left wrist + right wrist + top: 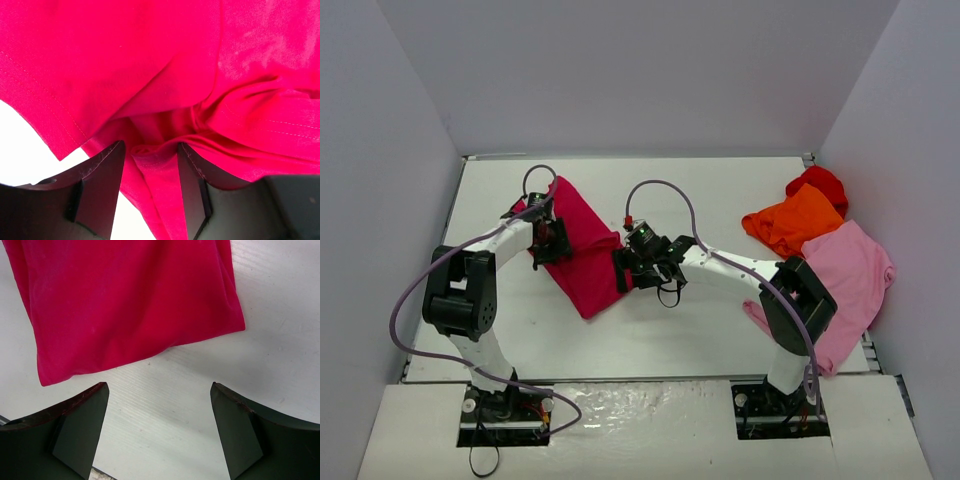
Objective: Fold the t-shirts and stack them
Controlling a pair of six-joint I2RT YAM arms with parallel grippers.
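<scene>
The crimson-magenta t-shirt [582, 255] lies folded into a slanted strip left of the table's middle. My left gripper [549, 238] is at its left edge. In the left wrist view the jaws [151, 145] stand partly open around a raised fold of the shirt [160, 190], with table showing beside the left finger [100, 185]. My right gripper [632, 268] is by the shirt's right edge. In the right wrist view it [159, 387] is wide open and empty over bare table, just short of the shirt's edge [130, 305].
An orange shirt [793, 221], a bright red one [820, 184] behind it and a light pink one [851, 278] lie crumpled at the right side. Grey walls [380, 200] close in the table on three sides.
</scene>
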